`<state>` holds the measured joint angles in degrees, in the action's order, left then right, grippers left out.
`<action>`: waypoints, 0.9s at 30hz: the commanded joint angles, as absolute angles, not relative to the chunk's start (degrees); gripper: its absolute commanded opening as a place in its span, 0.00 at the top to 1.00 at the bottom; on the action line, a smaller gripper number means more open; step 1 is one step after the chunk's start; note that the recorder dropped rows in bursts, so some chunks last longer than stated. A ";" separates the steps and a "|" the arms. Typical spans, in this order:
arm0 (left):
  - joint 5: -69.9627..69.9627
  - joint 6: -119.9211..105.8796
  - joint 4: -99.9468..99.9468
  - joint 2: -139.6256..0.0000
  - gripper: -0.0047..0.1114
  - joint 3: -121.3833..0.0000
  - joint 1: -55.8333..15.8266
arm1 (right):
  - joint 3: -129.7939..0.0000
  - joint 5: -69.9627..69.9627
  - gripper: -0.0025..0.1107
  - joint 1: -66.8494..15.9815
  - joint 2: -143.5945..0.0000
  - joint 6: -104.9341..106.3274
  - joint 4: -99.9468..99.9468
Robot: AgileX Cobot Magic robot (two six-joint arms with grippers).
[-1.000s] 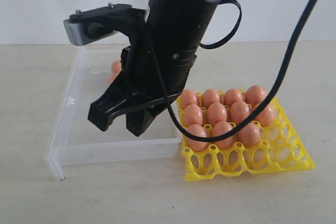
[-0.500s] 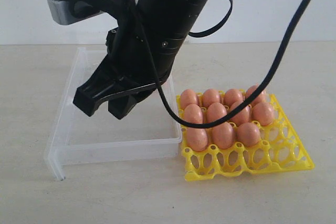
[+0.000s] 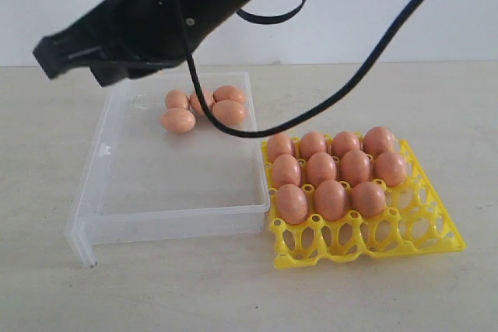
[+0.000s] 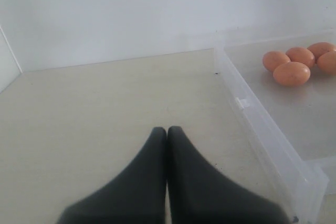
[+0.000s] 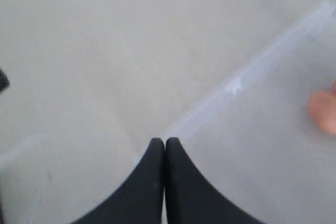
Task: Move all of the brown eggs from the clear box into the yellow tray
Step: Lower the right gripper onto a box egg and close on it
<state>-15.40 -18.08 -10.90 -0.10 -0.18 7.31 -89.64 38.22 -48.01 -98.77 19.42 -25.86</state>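
A pale table (image 3: pixel 233 293) against a white wall (image 3: pixel 467 21) carries the clear box (image 3: pixel 179 223) beside the yellow tray (image 3: pixel 389 242); the left gripper (image 4: pixel 167 131) and right gripper (image 5: pixel 165 142) are both closed.

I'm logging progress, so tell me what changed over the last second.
The right gripper rose and swung left, from well above the box beside the tray to high above the box's far left corner. It is shut and empty; nothing was picked up or released. The loose eggs in the box, mostly hidden before, now show. Box, tray and tray eggs did not move.
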 commanded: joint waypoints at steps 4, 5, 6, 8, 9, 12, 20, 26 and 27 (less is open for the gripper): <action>-14.95 -17.56 -11.32 0.00 1.00 0.00 7.39 | -90.44 23.56 0.98 -47.94 -101.36 31.25 -27.74; -14.84 -17.56 -11.32 0.00 1.00 0.00 7.39 | -90.93 24.62 0.98 -47.94 -102.29 33.19 -27.57; -14.84 -17.56 -11.32 0.00 1.00 0.00 7.39 | -91.44 25.99 0.98 -47.94 -103.25 34.12 -27.29; -14.84 -17.56 -11.32 0.00 1.00 0.00 7.39 | -92.75 27.77 0.98 -47.94 -105.33 34.31 -26.00; -14.84 -17.56 -11.32 0.00 1.00 0.00 7.39 | -93.50 27.78 0.98 -47.94 -106.35 33.91 -25.57; -14.84 -17.56 -11.32 0.00 1.00 0.00 7.39 | -97.05 25.19 0.98 -47.94 -110.15 33.80 -23.32; -14.84 -17.56 -11.32 0.00 1.00 0.00 7.39 | -115.32 40.76 0.98 -47.62 -127.00 3.81 12.77; -14.97 -17.56 -11.32 0.00 1.00 0.00 7.39 | -118.92 43.07 0.98 -45.31 -134.54 0.82 20.57; -14.97 -17.56 -11.32 0.00 1.00 0.00 7.39 | -118.92 43.24 0.98 -44.90 -134.74 1.08 19.04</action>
